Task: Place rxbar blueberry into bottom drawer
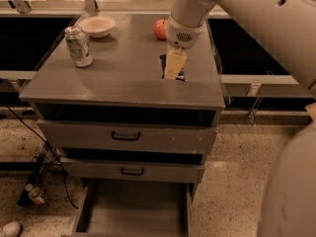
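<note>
The rxbar blueberry (180, 76), a dark flat bar, is held above the grey cabinet top (118, 78) to the right of centre. It is mostly covered by my gripper. My gripper (174, 66), with pale cream tips, comes down from the white arm above and holds the bar. The bottom drawer (133, 209) stands pulled out at the foot of the cabinet, and its grey inside holds nothing.
A silver-green can (79, 46) and a white bowl (97, 25) stand at the back left of the top, and a red apple (160, 28) sits just behind the gripper. The two upper drawers (126, 136) with black handles are shut. Cables and a bottle (35, 194) lie on the floor to the left.
</note>
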Action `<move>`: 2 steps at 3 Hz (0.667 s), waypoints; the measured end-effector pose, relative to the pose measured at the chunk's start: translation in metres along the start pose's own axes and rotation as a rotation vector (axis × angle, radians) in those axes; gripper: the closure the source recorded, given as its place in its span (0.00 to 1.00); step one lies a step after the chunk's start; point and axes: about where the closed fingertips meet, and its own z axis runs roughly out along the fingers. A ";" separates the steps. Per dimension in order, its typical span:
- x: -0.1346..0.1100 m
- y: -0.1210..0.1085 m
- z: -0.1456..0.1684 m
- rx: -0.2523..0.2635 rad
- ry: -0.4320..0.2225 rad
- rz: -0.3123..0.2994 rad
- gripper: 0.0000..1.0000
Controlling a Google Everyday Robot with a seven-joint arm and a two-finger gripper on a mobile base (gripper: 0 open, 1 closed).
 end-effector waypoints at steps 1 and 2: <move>0.013 0.027 -0.051 0.106 0.018 0.014 1.00; 0.035 0.063 -0.091 0.218 0.009 0.040 1.00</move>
